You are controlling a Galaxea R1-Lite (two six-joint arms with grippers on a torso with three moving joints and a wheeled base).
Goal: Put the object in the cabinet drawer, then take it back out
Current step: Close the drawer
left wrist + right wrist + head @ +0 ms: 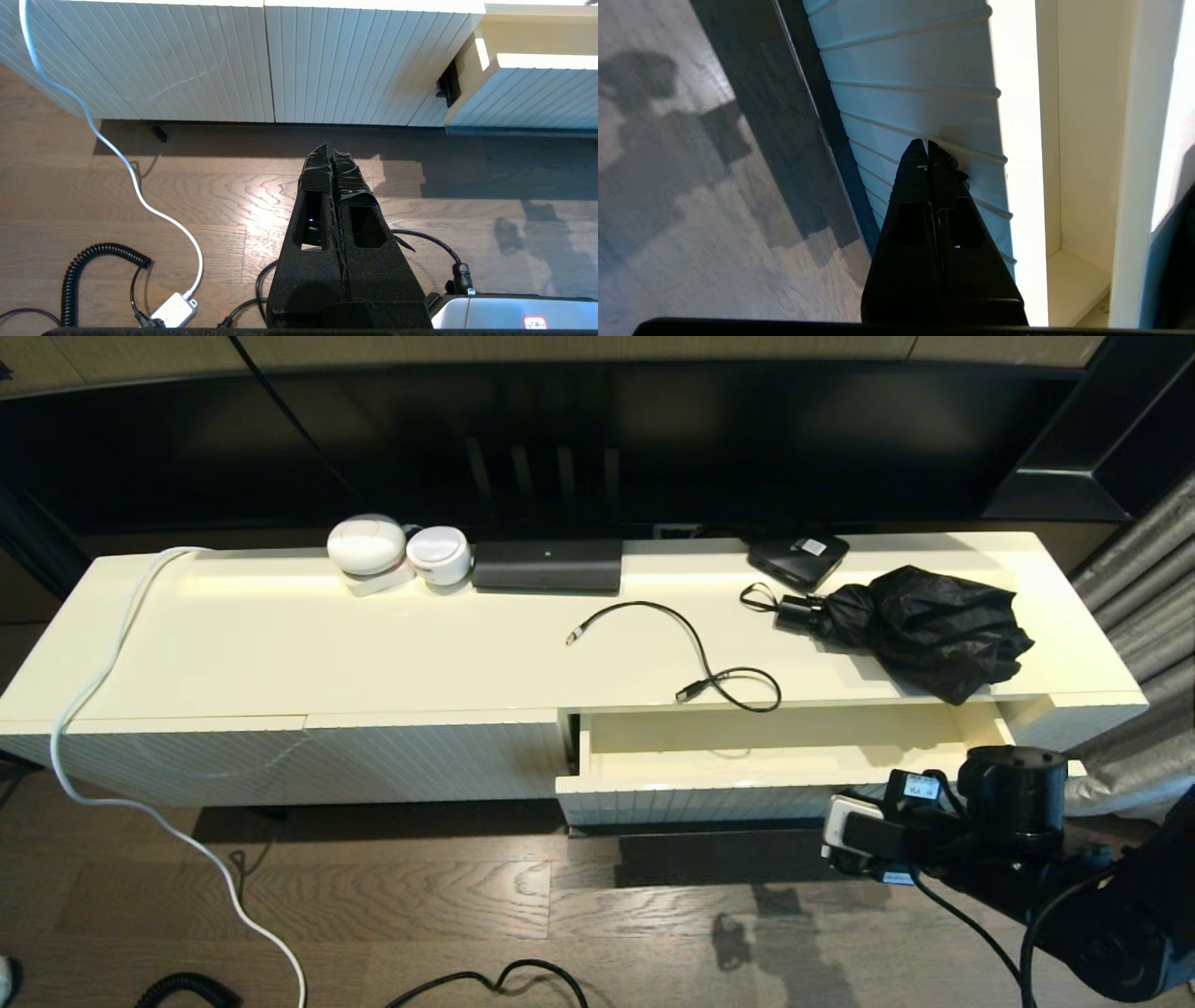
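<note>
The cabinet drawer [747, 763] stands pulled out at the right of the cream cabinet, and the part of its smooth interior that shows is bare. A folded black umbrella [924, 621] and a loose black cable [695, 658] lie on the cabinet top above it. My right arm [1013, 793] hangs in front of the drawer's right end. The right gripper [927, 142] is shut and empty, with its tips close against the ribbed drawer front [915, 70]; I cannot tell whether they touch it. My left gripper [330, 145] is shut and empty, parked low over the wooden floor.
Two white round devices [367, 546], a flat black box [547, 566] and a small black box [798, 558] sit along the cabinet's back edge. A white cable [93, 691] drapes from the top to the floor. Black cords [93, 261] lie on the floor. A ribbed panel [280, 761] closes the cabinet's left side.
</note>
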